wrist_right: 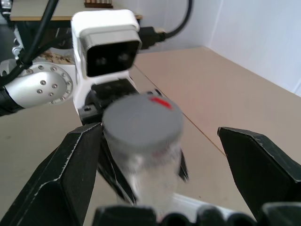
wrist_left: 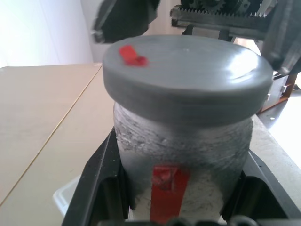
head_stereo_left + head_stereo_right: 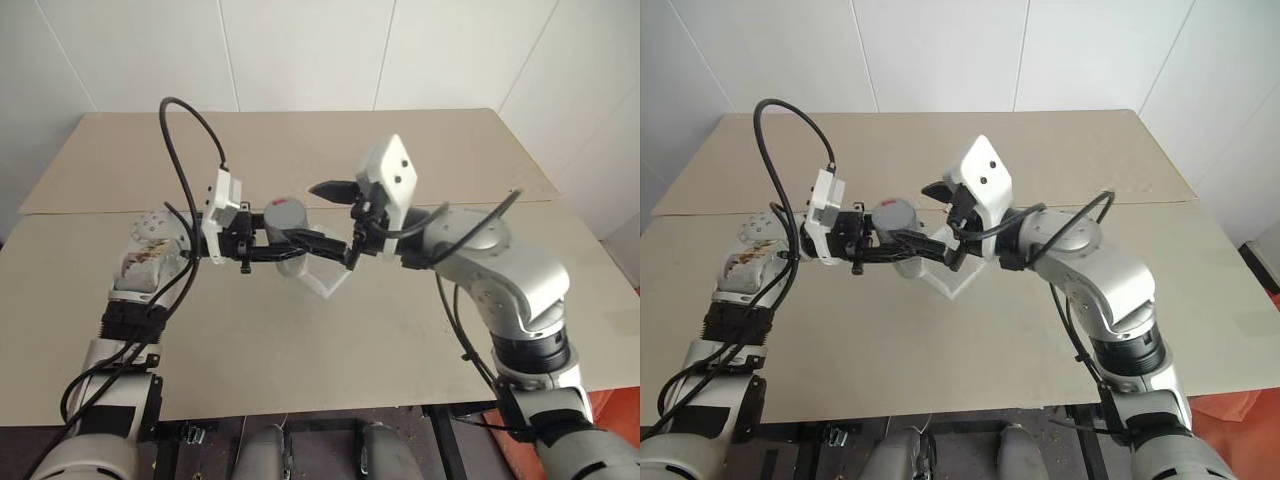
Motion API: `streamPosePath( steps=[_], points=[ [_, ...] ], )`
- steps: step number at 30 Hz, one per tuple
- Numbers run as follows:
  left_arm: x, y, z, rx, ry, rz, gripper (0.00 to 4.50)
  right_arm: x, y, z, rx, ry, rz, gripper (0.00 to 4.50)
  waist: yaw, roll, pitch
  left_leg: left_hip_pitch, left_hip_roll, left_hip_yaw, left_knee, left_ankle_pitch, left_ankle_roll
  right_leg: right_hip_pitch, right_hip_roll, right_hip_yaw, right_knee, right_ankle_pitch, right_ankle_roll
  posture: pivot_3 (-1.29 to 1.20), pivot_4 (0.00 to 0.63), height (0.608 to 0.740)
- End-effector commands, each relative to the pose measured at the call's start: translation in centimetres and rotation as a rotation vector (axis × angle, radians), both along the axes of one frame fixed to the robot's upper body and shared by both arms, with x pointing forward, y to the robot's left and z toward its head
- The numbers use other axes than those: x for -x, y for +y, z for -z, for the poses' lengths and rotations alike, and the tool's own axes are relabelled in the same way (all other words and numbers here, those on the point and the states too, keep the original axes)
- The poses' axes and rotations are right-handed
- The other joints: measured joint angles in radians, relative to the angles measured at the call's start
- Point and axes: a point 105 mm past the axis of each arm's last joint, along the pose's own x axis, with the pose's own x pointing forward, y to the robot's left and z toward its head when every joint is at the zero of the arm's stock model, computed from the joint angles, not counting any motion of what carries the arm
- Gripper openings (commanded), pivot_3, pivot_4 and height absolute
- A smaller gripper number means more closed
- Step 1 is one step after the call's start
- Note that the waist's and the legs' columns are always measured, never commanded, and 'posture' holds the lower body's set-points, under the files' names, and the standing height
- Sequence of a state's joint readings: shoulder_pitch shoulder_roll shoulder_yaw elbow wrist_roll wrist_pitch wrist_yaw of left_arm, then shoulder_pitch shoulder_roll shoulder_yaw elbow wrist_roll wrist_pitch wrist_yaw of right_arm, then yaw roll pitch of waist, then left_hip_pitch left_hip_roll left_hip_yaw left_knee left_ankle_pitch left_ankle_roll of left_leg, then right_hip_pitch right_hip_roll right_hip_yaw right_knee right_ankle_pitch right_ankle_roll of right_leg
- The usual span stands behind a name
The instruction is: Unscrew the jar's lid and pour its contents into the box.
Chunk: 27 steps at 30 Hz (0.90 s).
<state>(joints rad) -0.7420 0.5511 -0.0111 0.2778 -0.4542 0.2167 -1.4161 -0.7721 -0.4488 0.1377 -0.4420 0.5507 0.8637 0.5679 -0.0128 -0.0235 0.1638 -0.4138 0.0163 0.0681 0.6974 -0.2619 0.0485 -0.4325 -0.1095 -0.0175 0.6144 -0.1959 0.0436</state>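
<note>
Held above the tabletop [image 3: 400, 330] between the two arms, one jar [image 2: 183, 155] sits upright in the left tool [image 3: 300, 246], whose two black fingers [image 2: 101, 183] are clamped on its body below the cap. One grey lid [image 1: 142, 123] is seated on the jar, not yet unscrewed, with a small red mark on its top face. The right tool [image 1: 160, 160] is spread wide, one finger on each side of the lid and neither touching it. One clear box [image 3: 325, 278] rests on the tabletop directly beneath the jar, partly hidden by the tools. The contents cannot be counted; the jar wall appears frosted and blurred. Handling judgement: the jar is small and probably light, with a stiff, smooth wall that could slip or rotate in the left tool when torque is applied, so a firm hold low on the body is appropriate. Take the lid by its side rim, squarely across its width. The box looks thin-walled and light, so it may shift if knocked. Count: two tools, one jar, one lid, one box.
</note>
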Motion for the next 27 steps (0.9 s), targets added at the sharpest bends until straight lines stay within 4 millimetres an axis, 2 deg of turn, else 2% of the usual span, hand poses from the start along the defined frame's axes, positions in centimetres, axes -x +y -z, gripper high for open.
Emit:
streamPosePath(
  steps=[1,8,11,15,20,23,27],
  points=[
    [0.8,-0.1,-1.0,0.007,-0.064,0.042,1.94,-0.6,-2.1,-1.4,-0.026,-0.048,0.084,4.44,0.000,0.000,0.000,0.000,0.000,0.000,0.000,0.000,0.000,0.000,0.000,0.000,0.000,0.000,0.000,0.00,0.150,0.740],
    [0.8,-0.3,-1.0,0.007,-0.064,0.047,1.94,0.4,-2.5,-1.0,0.003,-0.061,0.044,4.44,0.000,0.000,0.000,0.000,0.000,0.000,0.000,0.000,0.000,0.000,0.000,0.000,0.000,0.000,0.000,0.00,0.150,0.740],
    [0.7,-0.3,-1.0,0.007,-0.064,0.047,1.94,1.4,-2.4,-0.8,0.019,-0.072,-0.019,4.44,0.001,0.000,0.000,0.000,0.000,0.000,0.000,0.000,0.000,0.000,0.000,0.000,0.000,0.000,0.000,0.00,0.150,0.740],
    [0.6,-0.6,-0.9,0.010,-0.059,0.050,1.94,2.8,-1.4,-1.3,0.003,-0.086,-0.112,4.44,0.001,0.000,0.000,0.000,0.000,0.000,0.000,0.000,0.000,0.000,0.000,0.000,0.000,0.000,0.000,0.00,0.150,0.740],
    [0.7,-0.8,-0.7,0.010,-0.053,0.059,1.94,2.6,0.6,-1.3,-0.006,-0.078,-0.126,4.44,-0.003,0.000,0.000,0.000,0.000,0.000,0.000,0.000,0.000,0.000,0.000,0.000,0.000,0.000,0.000,0.00,0.150,0.740],
    [0.8,-0.8,-0.7,0.008,-0.052,0.064,1.94,1.5,2.0,-1.4,-0.020,-0.054,-0.100,4.44,-0.003,0.000,0.000,0.000,0.000,0.000,0.000,0.000,0.000,-0.001,0.000,0.001,0.001,0.000,0.000,0.00,0.150,0.740],
    [0.8,-0.8,-0.8,0.006,-0.053,0.065,1.94,0.7,2.8,-1.1,-0.019,-0.026,-0.088,4.44,0.003,0.000,0.000,-0.001,0.000,0.000,0.000,0.000,0.000,-0.001,0.000,0.000,0.001,0.000,0.000,0.00,0.150,0.740]
  ],
)
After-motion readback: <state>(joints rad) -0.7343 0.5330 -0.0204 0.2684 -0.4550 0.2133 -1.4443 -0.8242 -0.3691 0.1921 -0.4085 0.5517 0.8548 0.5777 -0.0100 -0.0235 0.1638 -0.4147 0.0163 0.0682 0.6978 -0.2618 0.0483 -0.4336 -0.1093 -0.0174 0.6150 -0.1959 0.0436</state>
